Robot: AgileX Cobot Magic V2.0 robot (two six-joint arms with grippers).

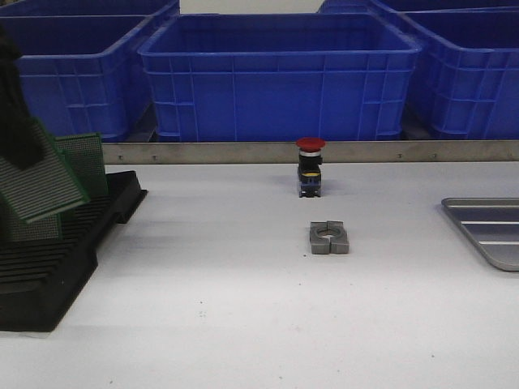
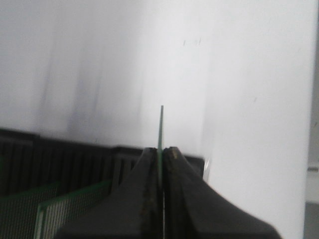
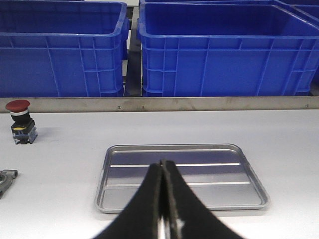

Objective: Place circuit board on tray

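Note:
A green perforated circuit board (image 1: 45,185) hangs tilted above the black slotted rack (image 1: 49,271) at the far left, with my left gripper (image 1: 24,156) shut on it. The left wrist view shows this board (image 2: 161,124) edge-on as a thin green line pinched in my left gripper (image 2: 161,149). The silver-grey tray (image 1: 486,231) lies flat at the right edge of the table. My right gripper (image 3: 162,162) is shut with nothing in it, hovering at the near side of the tray (image 3: 209,180). The front view does not show the right arm.
More green boards (image 1: 83,156) stand in the rack (image 2: 75,154). A red-capped push button (image 1: 310,166) and a grey metal block (image 1: 329,237) sit mid-table. Blue plastic bins (image 1: 280,73) line the back behind a metal rail (image 1: 243,151).

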